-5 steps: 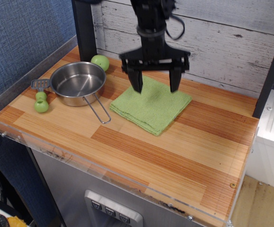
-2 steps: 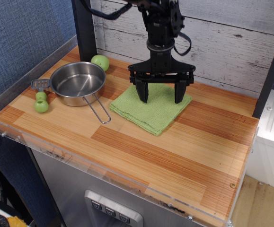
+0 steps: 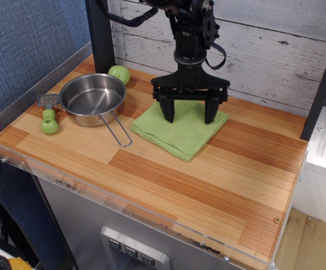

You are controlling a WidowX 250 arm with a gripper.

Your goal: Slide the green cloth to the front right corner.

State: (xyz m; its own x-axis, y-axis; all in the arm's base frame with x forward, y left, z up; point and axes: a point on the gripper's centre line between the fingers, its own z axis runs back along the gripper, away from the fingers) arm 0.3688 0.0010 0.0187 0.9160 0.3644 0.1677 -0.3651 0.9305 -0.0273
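The green cloth (image 3: 177, 129) lies flat and folded on the wooden tabletop, right of the steel pan and toward the back. My gripper (image 3: 189, 118) is open, fingers pointing straight down, with both fingertips resting on or just above the cloth's back half. The left finger (image 3: 168, 111) and the right finger (image 3: 209, 112) stand wide apart over the cloth. The front right corner (image 3: 267, 225) of striped wood planks with a clear plastic rim and a small screw lies well away from the cloth.
A steel pan (image 3: 93, 99) with a wire handle sits at the left. A small green ball (image 3: 119, 74) lies behind it. A green-handled utensil (image 3: 49, 115) lies at the far left. A white plank wall stands behind the table.
My gripper has moved right and down onto the cloth's back part, then settled with little further motion. The cloth has not moved.
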